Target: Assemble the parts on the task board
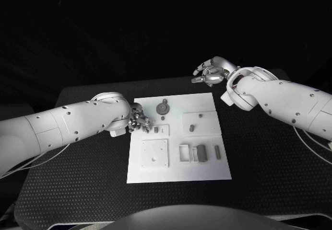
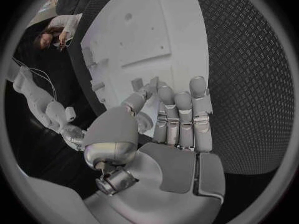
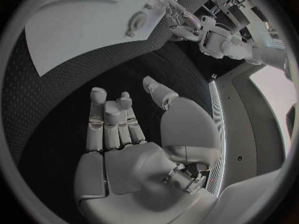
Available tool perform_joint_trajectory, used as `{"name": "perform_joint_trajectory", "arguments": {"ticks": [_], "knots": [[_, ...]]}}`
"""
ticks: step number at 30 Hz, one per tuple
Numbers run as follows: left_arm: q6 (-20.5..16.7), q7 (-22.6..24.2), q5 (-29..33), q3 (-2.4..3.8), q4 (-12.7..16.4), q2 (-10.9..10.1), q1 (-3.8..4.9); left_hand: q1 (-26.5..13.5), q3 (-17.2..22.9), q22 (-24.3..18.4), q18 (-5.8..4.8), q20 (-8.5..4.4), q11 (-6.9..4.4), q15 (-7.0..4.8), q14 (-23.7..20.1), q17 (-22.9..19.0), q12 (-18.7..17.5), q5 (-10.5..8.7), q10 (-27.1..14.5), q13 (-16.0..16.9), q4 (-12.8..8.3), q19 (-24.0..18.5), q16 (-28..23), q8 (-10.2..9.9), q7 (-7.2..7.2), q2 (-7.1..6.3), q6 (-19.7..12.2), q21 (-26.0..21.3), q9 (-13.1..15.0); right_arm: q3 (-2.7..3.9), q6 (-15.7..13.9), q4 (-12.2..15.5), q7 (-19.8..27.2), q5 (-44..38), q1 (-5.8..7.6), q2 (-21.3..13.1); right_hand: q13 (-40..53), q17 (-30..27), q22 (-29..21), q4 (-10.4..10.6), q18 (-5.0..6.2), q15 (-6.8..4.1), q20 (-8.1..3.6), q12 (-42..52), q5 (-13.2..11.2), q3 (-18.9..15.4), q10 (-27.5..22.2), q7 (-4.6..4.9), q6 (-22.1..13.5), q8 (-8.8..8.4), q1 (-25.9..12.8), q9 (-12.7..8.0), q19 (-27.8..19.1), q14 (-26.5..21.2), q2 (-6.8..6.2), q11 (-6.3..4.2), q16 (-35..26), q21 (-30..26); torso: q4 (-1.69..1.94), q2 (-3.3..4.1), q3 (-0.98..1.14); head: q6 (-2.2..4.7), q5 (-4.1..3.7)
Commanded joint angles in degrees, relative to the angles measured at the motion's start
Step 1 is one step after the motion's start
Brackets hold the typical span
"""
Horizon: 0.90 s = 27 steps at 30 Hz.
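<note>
White board (image 1: 207, 172) lay in the middle of the black table (image 1: 83, 191), grey parts on it. Counted from the head view: one round disc with a stem (image 1: 163, 108) near the far edge, one small block (image 1: 191, 128) on a square seat, one small bar (image 1: 157, 129) by the left edge, one flat square plate (image 1: 155, 153), two open frames (image 1: 184, 152), and two upright bars (image 1: 201, 153) beside them. Smaller bits were too small to count with confidence.

Left hand (image 1: 137, 121) sat at the board's left edge, just beside the small bar, fingers (image 2: 181, 115) held together and curled a little; a small grey part pinched between thumb and forefinger. Right hand (image 1: 211, 71) hung over the table beyond the board's far right corner, fingers (image 3: 111, 122) loosely apart, holding nothing.

Judged step: left hand placing the small part it holds. To do it well, it probably needed to keep the part pinched, lower it straight, and keep the wrist clear of the disc. Two arms, two hands, one board.
</note>
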Motion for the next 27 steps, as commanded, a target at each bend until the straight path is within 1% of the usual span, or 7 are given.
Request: {"name": "perform_joint_trajectory", "arguments": {"ticks": [1,18,27], "knots": [[-0.21,0.09,0.37,0.01,0.14,0.15,-0.01,3.43,-0.09,1.13,1.07,-0.01,-0.41,-0.07,0.52,0.06,0.26,0.18,0.16,0.06,-0.13,0.40,0.32,0.17,0.01,3.09,0.31,0.37,0.09,0.02,0.71,0.09,0.56,-0.11,-0.02,0.00,-0.06,-0.09,0.99,0.31,0.70,-0.07,-0.23,0.35,-0.15,-0.03,-0.47,0.31,-0.01,0.05,-0.68,-0.09,-0.12,-0.49,-0.06,0.07,-0.20,-0.38,-0.03,0.00,0.04,0.00,0.02],[0.87,0.10,0.62,0.00,-0.08,0.31,-0.04,3.35,-0.21,1.12,1.06,-0.01,-0.41,-0.08,0.54,0.08,0.24,0.20,0.18,0.06,-0.11,0.41,0.31,0.11,0.01,3.04,0.30,0.39,0.13,0.02,0.70,0.09,0.59,-0.08,-0.03,-0.04,-0.07,-0.10,0.99,0.31,0.70,-0.07,-0.23,0.35,-0.15,-0.03,-0.47,0.31,-0.01,0.06,-0.69,-0.10,-0.12,-0.48,-0.08,0.07,-0.20,-0.39,0.01,0.01,-0.01,-0.01,0.03],[0.64,-0.04,0.56,-0.01,-0.30,0.22,-0.05,3.07,-0.41,1.08,1.03,0.01,-0.35,-0.08,0.49,0.09,0.18,0.10,0.12,0.05,0.04,0.37,0.24,-0.07,0.08,2.91,0.12,0.36,0.13,0.02,0.68,0.10,0.59,-0.08,-0.04,-0.05,-0.08,-0.11,0.99,0.31,0.70,-0.07,-0.22,0.35,-0.15,-0.03,-0.49,0.31,-0.02,0.06,-0.70,-0.10,-0.13,-0.49,-0.09,0.07,-0.22,-0.40,0.02,0.01,-0.06,-0.04,0.04]]}}
